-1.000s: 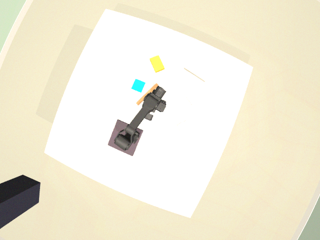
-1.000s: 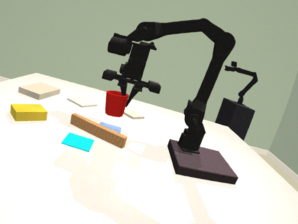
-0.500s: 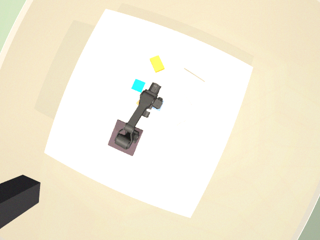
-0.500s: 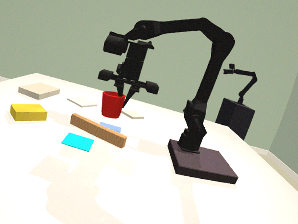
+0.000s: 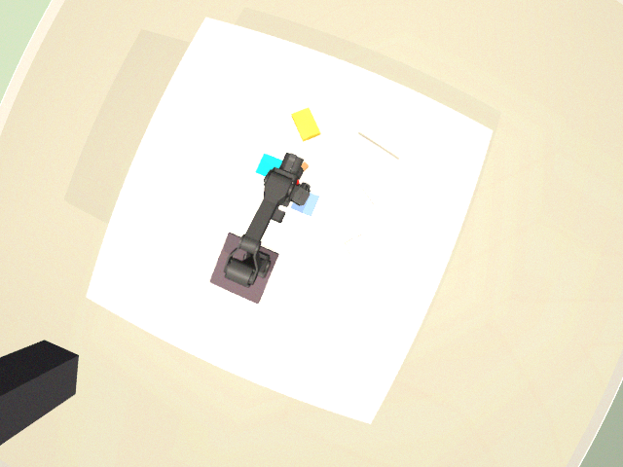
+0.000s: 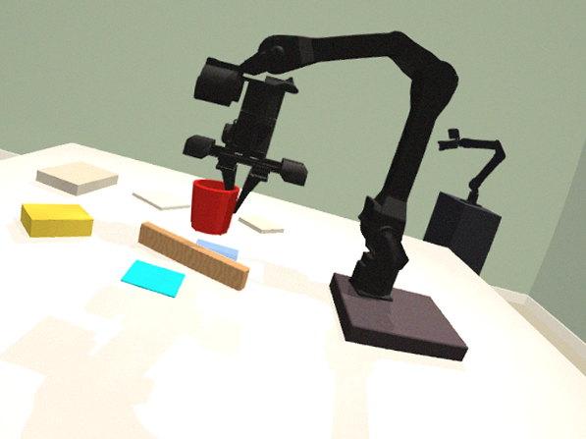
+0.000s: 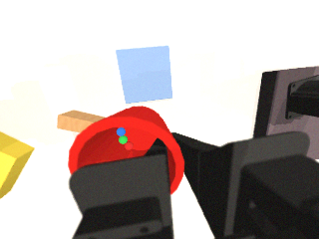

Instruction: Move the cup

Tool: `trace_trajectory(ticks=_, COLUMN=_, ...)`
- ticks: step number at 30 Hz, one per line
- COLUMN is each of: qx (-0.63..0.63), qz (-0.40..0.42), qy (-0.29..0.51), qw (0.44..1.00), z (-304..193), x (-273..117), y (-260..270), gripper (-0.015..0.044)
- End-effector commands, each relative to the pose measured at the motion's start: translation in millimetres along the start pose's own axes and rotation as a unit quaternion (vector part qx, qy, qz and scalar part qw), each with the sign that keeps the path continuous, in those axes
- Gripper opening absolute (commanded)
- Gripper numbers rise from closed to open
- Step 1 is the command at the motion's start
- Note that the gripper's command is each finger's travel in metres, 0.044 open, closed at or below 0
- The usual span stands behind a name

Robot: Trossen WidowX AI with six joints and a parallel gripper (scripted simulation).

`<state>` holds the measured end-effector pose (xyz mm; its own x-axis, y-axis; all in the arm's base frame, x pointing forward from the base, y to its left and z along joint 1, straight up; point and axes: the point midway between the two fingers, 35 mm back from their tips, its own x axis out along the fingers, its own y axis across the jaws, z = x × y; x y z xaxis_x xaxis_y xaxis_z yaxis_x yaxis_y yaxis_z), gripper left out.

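"Claw (image 5: 297,190) (image 6: 232,196) (image 7: 166,137) first: what has it got?" asks the trainee.

"The cup (image 5: 297,182) (image 6: 211,207) (image 7: 150,116), pinched by its wall," says the mentor. "One finger goes inside the rim and the other stays outside, so the grip needs only the wall's thickness and leaves most of the mouth uncovered."

"And where is the cup?"

"In the air, off both pads. It hangs close to upright, which suits the load: a blue marble (image 7: 121,131), a green marble (image 7: 123,140) and a red marble (image 7: 129,145) lie inside."

"Why hold it so high?"

"Probably for the bar (image 5: 305,165) (image 6: 192,255) (image 7: 77,120). It stands on the table between the blue pad (image 5: 309,204) (image 6: 217,248) (image 7: 146,75) and the cyan pad (image 5: 268,164) (image 6: 152,278), so the cup's base has to pass over it. A knock there could tip the marbles out."

"Which pad is the target?"

"The cyan one, most likely, though the sentence names no colour. The yellow block (image 5: 306,124) (image 6: 57,220) (image 7: 12,159) sits to one side of the pads and seems to play no part."

"So what does the move call for?"

"A smooth, level carry across, then a gentle descent. The fingers should part only once the base rests flat, and rise straight, since the inner one could drag the wall."
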<state>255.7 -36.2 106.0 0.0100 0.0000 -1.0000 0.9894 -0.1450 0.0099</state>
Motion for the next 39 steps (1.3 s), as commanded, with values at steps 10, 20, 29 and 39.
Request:
trace_trajectory(ticks=10, qx=0.002, qz=0.004, qy=0.0, qw=1.0, z=-24, x=-2, y=12, gripper=0.0)
trace_trajectory(ticks=20, qx=0.002, qz=0.004, qy=0.001, qw=1.0, z=-45, x=-3, y=22, gripper=0.0)
trace_trajectory(ticks=29, qx=0.002, qz=0.004, qy=0.002, qw=1.0, z=-66, x=-4, y=31, gripper=0.0)
trace_trajectory(ticks=39, qx=0.002, qz=0.005, qy=0.003, qw=1.0, z=-89, x=-6, y=41, gripper=0.0)
